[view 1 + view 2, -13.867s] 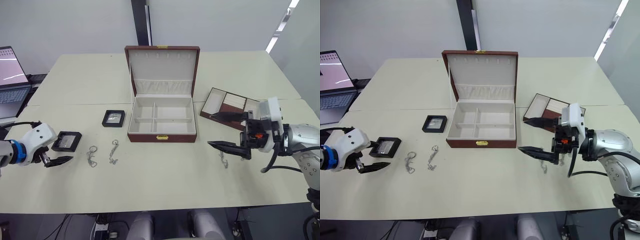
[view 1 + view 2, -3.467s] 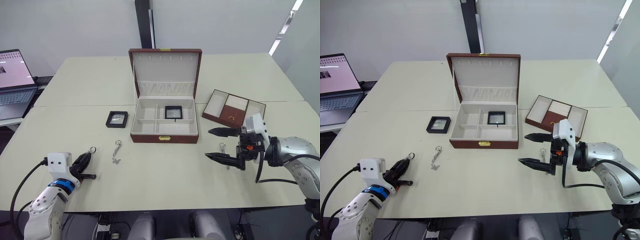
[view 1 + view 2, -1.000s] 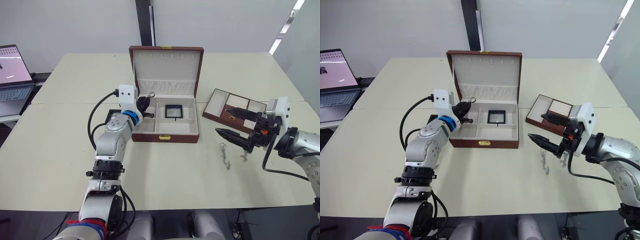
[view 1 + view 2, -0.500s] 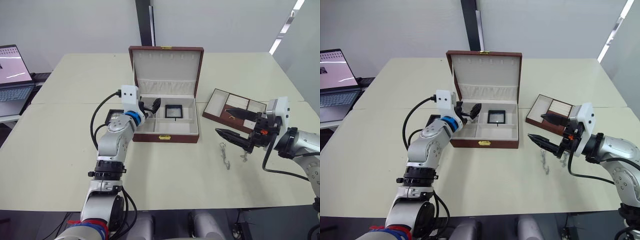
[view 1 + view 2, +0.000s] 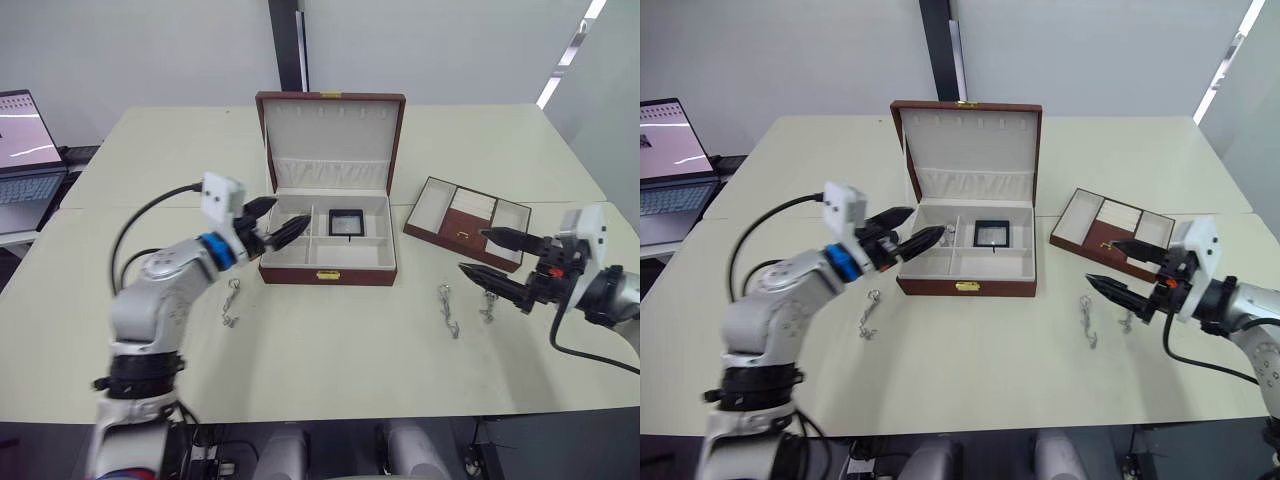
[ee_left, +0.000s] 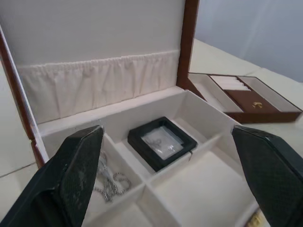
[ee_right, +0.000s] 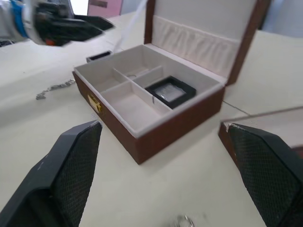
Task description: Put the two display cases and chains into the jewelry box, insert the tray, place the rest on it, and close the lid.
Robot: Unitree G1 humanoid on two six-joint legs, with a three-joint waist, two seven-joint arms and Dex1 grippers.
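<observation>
jewelry box [image 5: 327, 274]: you see reddish-brown wood-look walls, matt cream fabric lining
display case [image 6: 162, 142]: matt black frame, glossy clear window
chain [image 6: 110, 181]: shiny silvery metal
left gripper [image 6: 165, 175]: black textured fingers

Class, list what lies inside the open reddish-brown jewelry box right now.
Inside the reddish-brown jewelry box: one black-framed display case in a rear compartment and a silvery chain in the neighbouring one, partly hidden by the divider. Front compartments look empty.

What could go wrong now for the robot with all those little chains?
1. The chain on the table is thin, so the open left tool might slip off it.
2. Two chains lie close together by the open right tool; grabbing one may drag the other.
3. The chain in the jewelry box might snag the tray.
</observation>
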